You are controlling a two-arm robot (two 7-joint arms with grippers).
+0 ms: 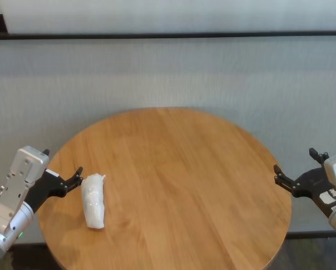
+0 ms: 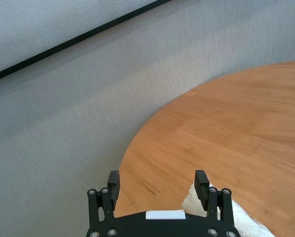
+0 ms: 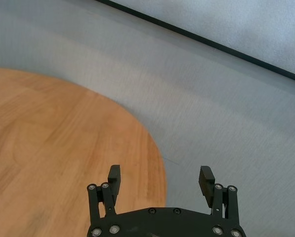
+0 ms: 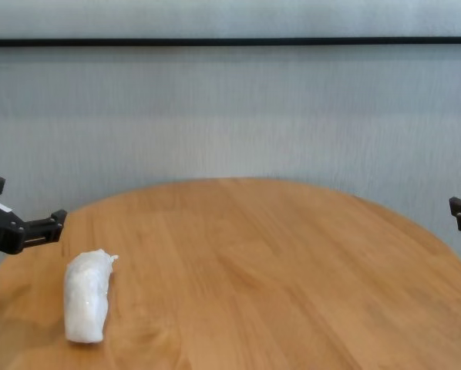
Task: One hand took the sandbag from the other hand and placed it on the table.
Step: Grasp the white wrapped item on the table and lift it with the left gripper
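We see the sandbag lying on the round wooden worktop at about eight o'clock, near the rim, its twisted end pointing away from us. Our left gripper hovers just beside it at the worktop's nine o'clock edge, fingers spread wide and holding nothing; from the wrist view one finger sits close over the bag, though we cannot tell whether it touches. Our right gripper hangs off the rim at about three o'clock, well apart from the bag, its fingers likewise spread and empty
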